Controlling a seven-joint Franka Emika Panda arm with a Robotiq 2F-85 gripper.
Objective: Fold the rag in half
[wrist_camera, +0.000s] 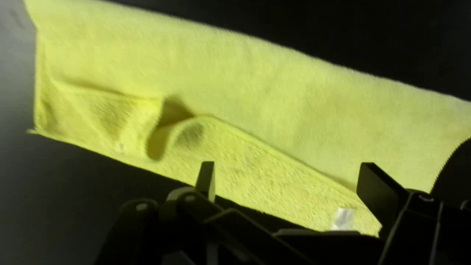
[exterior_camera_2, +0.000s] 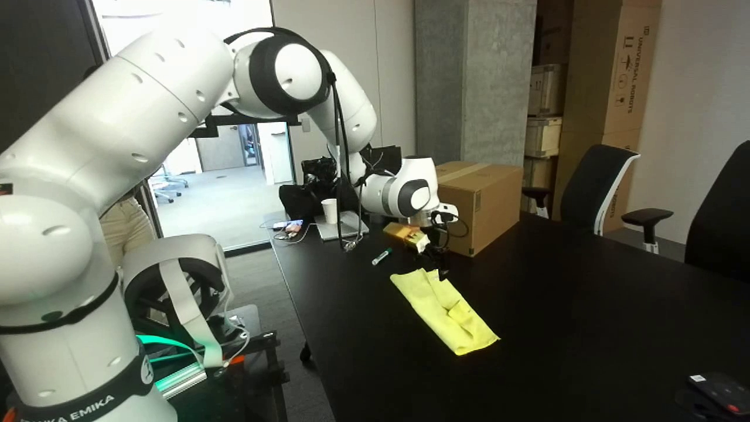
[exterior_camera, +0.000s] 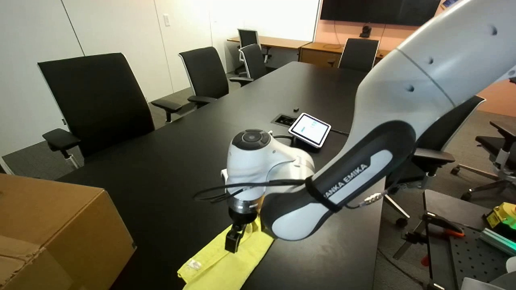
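The yellow-green rag (exterior_camera: 242, 264) lies on the black table as a long strip in both exterior views (exterior_camera_2: 430, 299). In the wrist view the rag (wrist_camera: 257, 73) has a narrow flap folded over along its lower side. The flap is rumpled, with a raised fold and a turned-back piece at the left. A white tag shows near the flap's right end. My gripper (wrist_camera: 287, 165) is open, its fingers wide apart with nothing between them, above the flap. In the exterior views the gripper (exterior_camera: 234, 239) is over the rag, near the end by the box in one of them (exterior_camera_2: 440, 271).
A brown cardboard box (exterior_camera: 68, 237) stands on the table near the rag, also seen in an exterior view (exterior_camera_2: 486, 205). A green-white marker (exterior_camera_2: 382, 256), a laptop with a white cup (exterior_camera_2: 330, 211), and a tablet (exterior_camera: 310, 129) are on the table. Chairs line the table.
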